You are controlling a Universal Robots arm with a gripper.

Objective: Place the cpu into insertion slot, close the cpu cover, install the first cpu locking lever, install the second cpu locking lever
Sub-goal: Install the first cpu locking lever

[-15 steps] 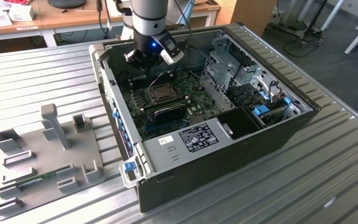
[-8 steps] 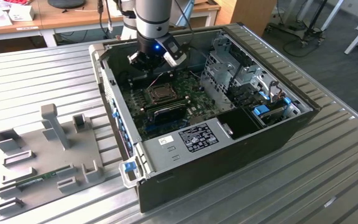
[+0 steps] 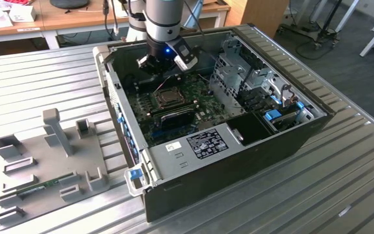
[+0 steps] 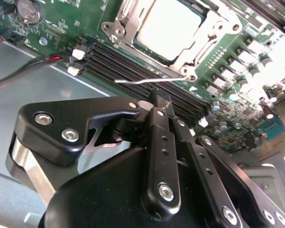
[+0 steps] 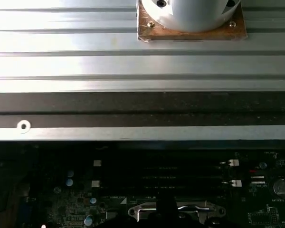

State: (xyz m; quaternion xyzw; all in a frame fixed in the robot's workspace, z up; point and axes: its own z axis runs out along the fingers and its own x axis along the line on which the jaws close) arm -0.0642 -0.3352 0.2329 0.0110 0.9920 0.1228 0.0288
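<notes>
Finds the gripper (image 4: pixel 160 102) with fingers pressed together, nothing between them, hanging inside the open case (image 3: pixel 252 180) above the green board (image 4: pixel 61 28). Just past its tip in the second wrist view, a thin silvery lever (image 4: pixel 142 80) standing raised from the socket's corner. Beyond that, the cpu (image 4: pixel 168 28) seated in the slot (image 3: pixel 169 98), with the cover (image 4: pixel 176 58) lowered flat around it. Outward in the exterior view: case on a ribbed metal table (image 3: pixel 44 73), grey fixture (image 3: pixel 50 161) towards the exterior view's left.
</notes>
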